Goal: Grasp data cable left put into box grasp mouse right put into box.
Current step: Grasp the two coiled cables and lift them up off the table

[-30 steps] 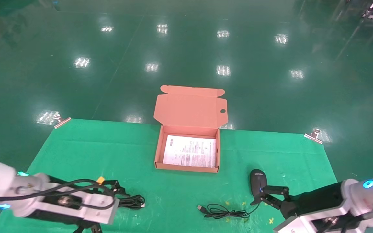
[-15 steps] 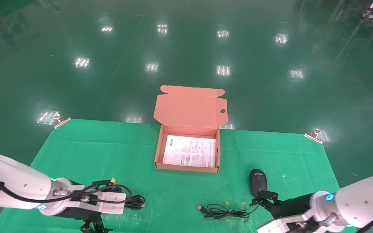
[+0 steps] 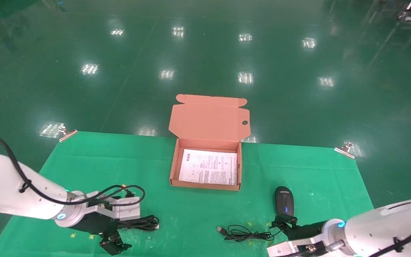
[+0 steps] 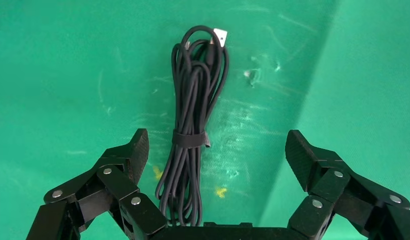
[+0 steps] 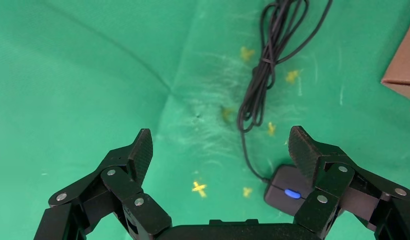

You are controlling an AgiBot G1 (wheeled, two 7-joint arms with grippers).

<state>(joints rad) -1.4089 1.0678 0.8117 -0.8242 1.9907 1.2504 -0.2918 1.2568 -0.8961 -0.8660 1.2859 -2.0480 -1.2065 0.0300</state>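
The data cable [image 3: 143, 223] lies on the green cloth at the front left, a black bundle with a band [image 4: 189, 139] and a pale plug tip [image 4: 220, 36]. My left gripper [image 3: 118, 232] is open above its near end; the bundle [image 4: 193, 125] lies between the jaws, closer to one finger [image 4: 138, 150]. The black mouse [image 3: 284, 201] sits at the front right with its blue wheel lit [image 5: 292, 193]. Its loose cord [image 3: 244, 233] trails left. My right gripper [image 3: 284, 224] is open just in front of the mouse, one finger [image 5: 305, 152] over it. The open box [image 3: 205, 184] holds only a white sheet [image 3: 209, 167].
The box lid [image 3: 209, 121] stands open toward the far side. The green cloth [image 3: 84, 167] is held by clips at its far corners [image 3: 68, 134] [image 3: 344, 149], with green floor beyond. Small yellow crosses [image 5: 199, 188] mark the cloth. A box corner [image 5: 405, 65] shows in the right wrist view.
Both arms have lowered toward the table, bringing the grippers over the cable's near end and in front of the mouse. Both stay open. Cable, mouse and box have not moved.
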